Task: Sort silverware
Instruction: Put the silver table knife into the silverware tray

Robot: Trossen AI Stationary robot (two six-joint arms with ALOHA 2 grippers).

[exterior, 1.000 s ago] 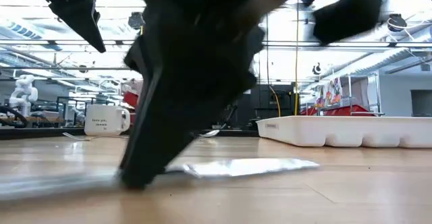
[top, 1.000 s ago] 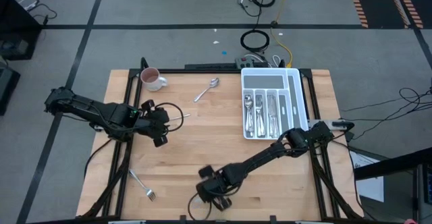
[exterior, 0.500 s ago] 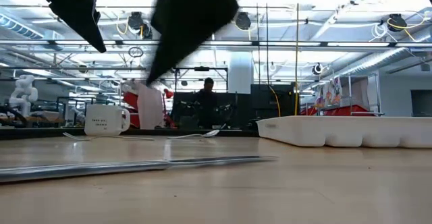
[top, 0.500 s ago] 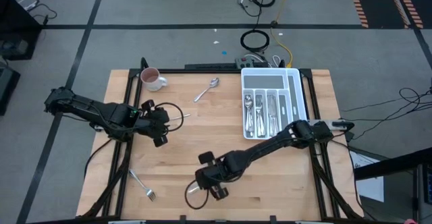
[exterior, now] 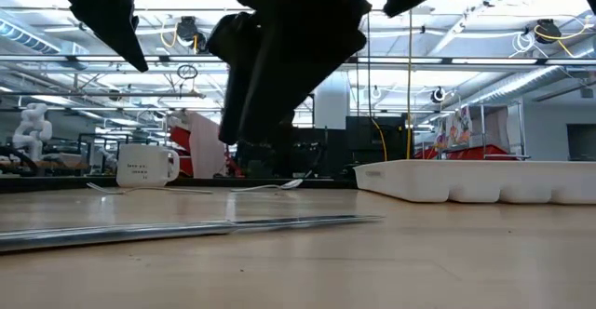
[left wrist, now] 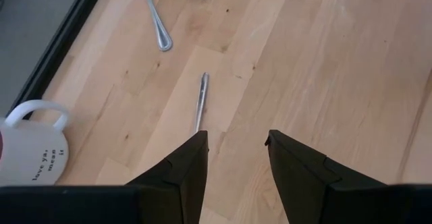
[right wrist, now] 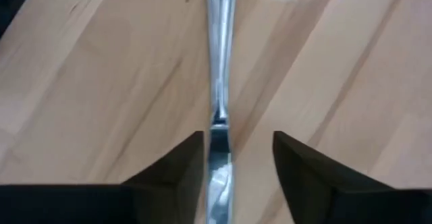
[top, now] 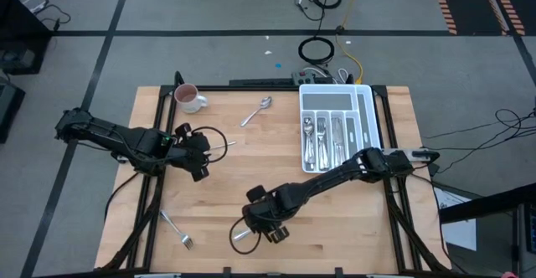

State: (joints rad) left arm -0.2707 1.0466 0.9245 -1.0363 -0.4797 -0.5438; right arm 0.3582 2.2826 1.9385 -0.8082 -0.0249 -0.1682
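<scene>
Since a second ago my right gripper (top: pixel 266 225) has lifted off the knife (right wrist: pixel 217 82) and spread its fingers; it now hangs released above the knife, which lies flat on the counter (top: pixel 251 169) near the 6 o'clock edge, apart from both fingers. My left gripper (left wrist: pixel 236 150) hovers released at 9 o'clock over a thin utensil (left wrist: pixel 200 102). A spoon (top: pixel 257 110) lies at 12 o'clock, a fork (top: pixel 176 229) at 7 o'clock. More silverware (top: pixel 322 140) sits in the tray (top: pixel 366 115) at 2 o'clock. A mug (top: pixel 188 98) stands at 11 o'clock.
</scene>
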